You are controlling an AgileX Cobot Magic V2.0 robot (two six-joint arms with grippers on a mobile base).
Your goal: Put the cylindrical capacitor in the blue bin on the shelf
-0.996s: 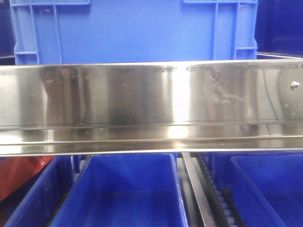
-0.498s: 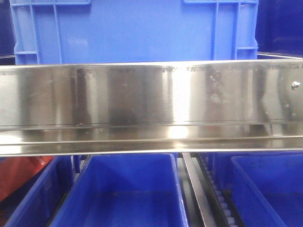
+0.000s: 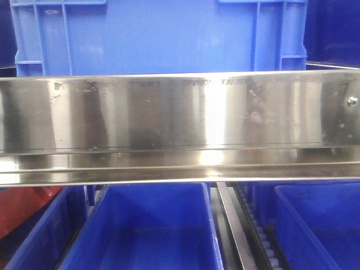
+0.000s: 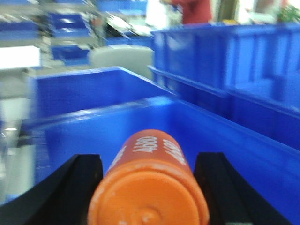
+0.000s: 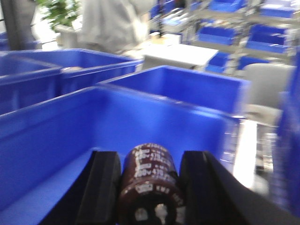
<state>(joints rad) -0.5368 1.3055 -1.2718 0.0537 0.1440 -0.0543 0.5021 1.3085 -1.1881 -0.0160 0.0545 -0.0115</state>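
Note:
My left gripper [image 4: 149,159] is shut on an orange cylindrical capacitor [image 4: 150,192] with white print, held end-on between the black fingers [image 4: 79,183] over the inside of a blue bin [image 4: 243,150]. My right gripper [image 5: 150,157] is shut on a dark brown cylindrical capacitor [image 5: 150,187] with white print, over the inside of another blue bin [image 5: 65,131]. The front view shows the shelf's shiny steel front rail [image 3: 169,112] with a small screw [image 3: 352,102] at its right end. Neither gripper shows in that view.
A large blue bin [image 3: 157,34] stands on the shelf above the rail. Below the rail are three open blue bins, one in the middle [image 3: 149,225], one at the right [image 3: 320,219] and one at the left [image 3: 45,230], with a roller track [image 3: 264,242] and a red surface [image 3: 22,208]. A person [image 5: 112,23] stands behind.
The dark and bright reflections on the steel rail have shifted a little. The bins and the rail stand as before.

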